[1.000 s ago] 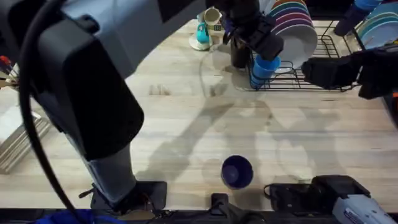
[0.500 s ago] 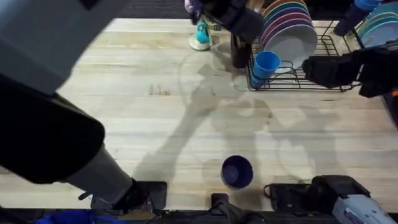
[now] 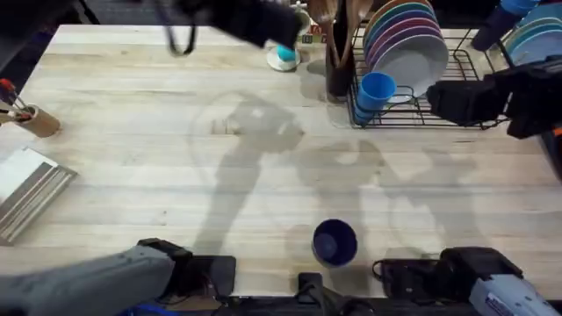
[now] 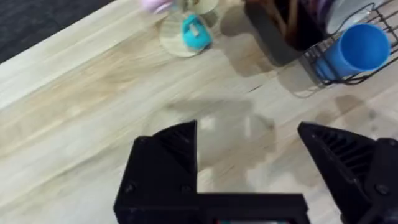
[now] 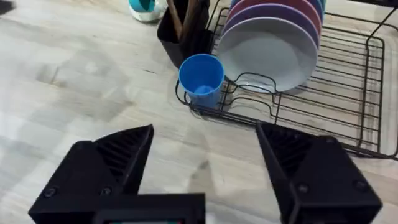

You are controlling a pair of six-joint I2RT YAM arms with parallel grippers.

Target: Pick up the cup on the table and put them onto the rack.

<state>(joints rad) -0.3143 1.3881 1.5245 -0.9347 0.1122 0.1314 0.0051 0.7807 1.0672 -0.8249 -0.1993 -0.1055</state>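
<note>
The light blue cup (image 3: 378, 91) stands upright in the near left corner of the black wire rack (image 3: 457, 116); it is also in the left wrist view (image 4: 357, 46) and the right wrist view (image 5: 201, 76). The navy cup (image 3: 335, 241) stands upright on the table (image 3: 176, 175) near the front edge. My left gripper (image 3: 263, 26) is a dark blur over the table's far edge, left of the rack, open (image 4: 247, 134) with nothing between its fingers. My right gripper (image 3: 439, 101) hangs over the rack's front, open (image 5: 205, 134) and holding nothing.
Coloured plates (image 3: 404, 35) stand in the rack. A dark utensil holder (image 3: 338, 75) stands against the rack's left side, with a teal mug (image 3: 284, 54) farther left. A small brown holder (image 3: 35, 121) and a grey stack (image 3: 26, 189) sit at the table's left edge.
My left arm has drawn back leftward from the rack, leaving the light blue cup standing there. It no longer looms under the camera. The right arm and navy cup have not moved.
</note>
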